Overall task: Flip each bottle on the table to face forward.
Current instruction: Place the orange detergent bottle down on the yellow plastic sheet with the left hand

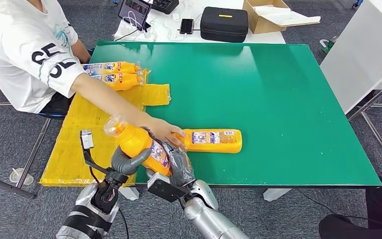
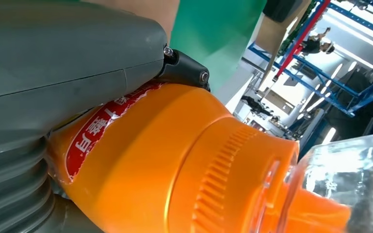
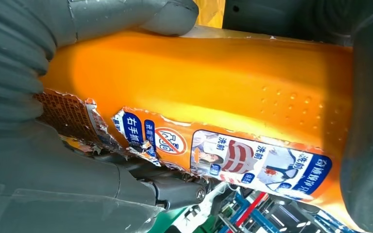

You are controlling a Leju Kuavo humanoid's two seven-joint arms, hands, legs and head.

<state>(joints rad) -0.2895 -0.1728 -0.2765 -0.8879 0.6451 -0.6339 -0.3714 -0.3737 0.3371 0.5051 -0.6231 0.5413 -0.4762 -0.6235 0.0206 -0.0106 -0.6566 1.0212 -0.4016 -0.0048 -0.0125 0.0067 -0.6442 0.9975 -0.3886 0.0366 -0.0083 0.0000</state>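
Orange detergent bottle (image 1: 140,146) is being gripped by both hands above the table's (image 1: 288,99) near edge, left hand (image 1: 125,162) toward the clear cap, right hand (image 1: 178,164) on the body (long axis running between the fingers).

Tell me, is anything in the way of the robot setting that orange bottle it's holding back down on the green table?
Yes. A person's hand rests on another orange bottle lying on the green table, right beyond the held bottle that both the left hand and right hand grip. The table farther right looks free.
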